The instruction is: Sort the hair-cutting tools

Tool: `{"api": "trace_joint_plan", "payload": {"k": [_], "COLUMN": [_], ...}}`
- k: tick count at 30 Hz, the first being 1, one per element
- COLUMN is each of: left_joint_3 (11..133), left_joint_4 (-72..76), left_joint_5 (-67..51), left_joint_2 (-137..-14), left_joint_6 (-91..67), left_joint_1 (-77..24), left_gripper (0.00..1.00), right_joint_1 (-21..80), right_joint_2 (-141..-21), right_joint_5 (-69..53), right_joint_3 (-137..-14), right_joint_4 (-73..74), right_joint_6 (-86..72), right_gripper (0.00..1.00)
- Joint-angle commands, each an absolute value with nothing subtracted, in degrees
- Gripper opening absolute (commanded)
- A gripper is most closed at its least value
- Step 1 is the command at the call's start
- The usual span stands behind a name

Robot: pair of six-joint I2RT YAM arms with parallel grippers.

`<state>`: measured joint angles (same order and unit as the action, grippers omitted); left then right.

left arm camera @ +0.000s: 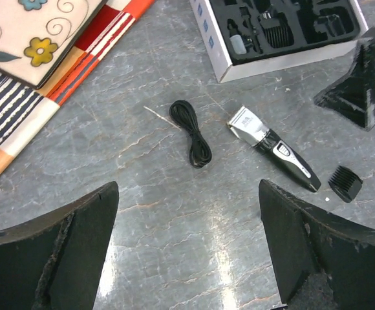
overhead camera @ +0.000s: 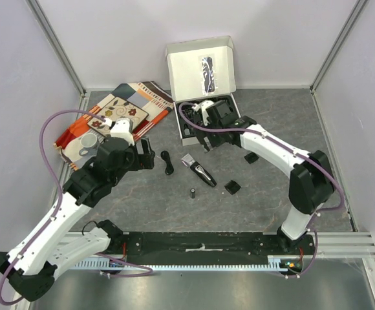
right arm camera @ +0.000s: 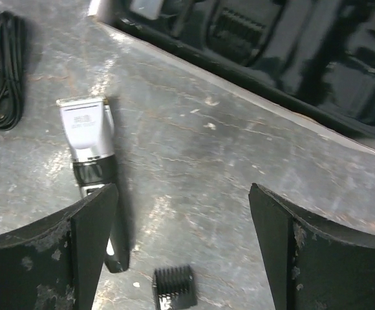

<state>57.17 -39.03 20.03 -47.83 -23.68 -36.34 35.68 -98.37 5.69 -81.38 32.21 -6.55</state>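
**Clipper (overhead camera: pixel 198 170) lies flat on the worktop (overhead camera: pixel 142 206)**

Grey marbled surface, white walls (overhead camera: pixel 110 39) around. Nearest, a small cylinder (overhead camera: pixel 192 192) and a comb attachment (overhead camera: pixel 232 187). Beyond them the clipper, long axis 11 to 5 o'clock, blade end at 11. The coiled cord (overhead camera: pixel 167 163) lies at its 9 o'clock. Left claw (left arm camera: pixel 187 187) and right claw (right arm camera: pixel 182 190) gape wide, each holding nothing.

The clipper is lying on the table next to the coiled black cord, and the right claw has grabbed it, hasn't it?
Not grabbed. The right wrist view shows the right gripper open and holding nothing; the clipper lies free on the table next to the coiled black cord.
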Motion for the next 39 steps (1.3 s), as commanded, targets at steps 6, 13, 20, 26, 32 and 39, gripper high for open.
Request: {"api": "trace_joint_plan", "payload": {"k": [6,13,20,26,32,39], "left_joint_3": [54.0,52.0,51.5,51.6,51.4,51.4], "left_joint_4": [-42.1,-42.0,-41.3,-40.6,-40.1,-39.6], "left_joint_5": [22.0,20.7,19.5,18.9,18.3,18.1], "left_joint_2": [-43.0,-41.4,-41.5,-42.5,-42.7,-43.5], "left_joint_6": [-27.4,-27.9,-28.6,-28.6,-28.8,-28.9], "left_joint_1": [-36.3,-36.3,-36.3,-36.2,-36.3,-36.3], "left_gripper": [0.95,0.94,0.94,0.94,0.93,0.93], "right_joint_1": [42.1,44.1,44.6,44.8,45.3,45.7], "right_joint_2": [-105.5,-109.0,-109.4,-110.4,-110.7,-111.8], "right_joint_5": [-0.4,0.9,0.2,-1.7,-2.3,-2.6], "right_joint_3": [-85.1,-85.1,-82.3,-80.0,-78.1,-78.0], "right_joint_4": [33.5,35.0,35.4,34.2,32.7,32.1], "right_joint_6": [-4.4,-2.9,-1.5,-1.3,-1.5,-1.6], "right_gripper": [0.88,0.84,0.82,0.81,0.76,0.67]}}
